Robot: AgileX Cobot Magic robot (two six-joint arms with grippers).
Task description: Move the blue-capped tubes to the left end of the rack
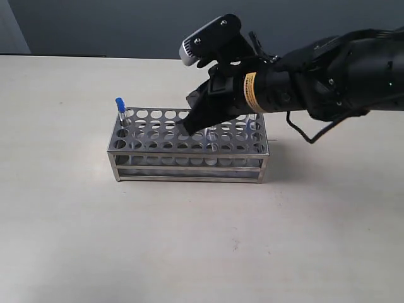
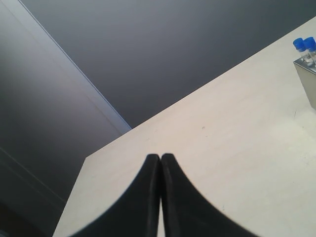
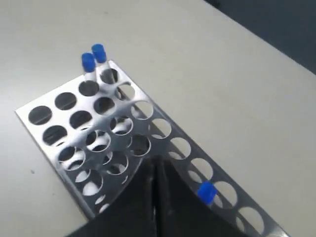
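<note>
On my right wrist feed the right gripper (image 3: pixel 154 168) is closest to me. Its two black fingers are pressed flat together and I can see nothing pinched between them. Just beside one finger is a blue-capped tube (image 3: pixel 206 192), standing in a hole of the row next to the rack's edge row, but I cannot tell whether the finger touches it. Beyond the fingertips the rack (image 1: pixel 189 154) runs away from me, its steel top plate full of round holes. At its far end two blue-capped tubes (image 3: pixel 94 57) stand upright next to each other in the corner holes. On the exterior feed that corner is the rack's left end, and the right gripper hangs low over the middle of the plate. On my left wrist feed the left gripper (image 2: pixel 160 160) is fully closed on nothing, well apart from the rack over the bare table (image 1: pixel 202 240). A grey wall (image 1: pixel 95 25) lies behind.
</note>
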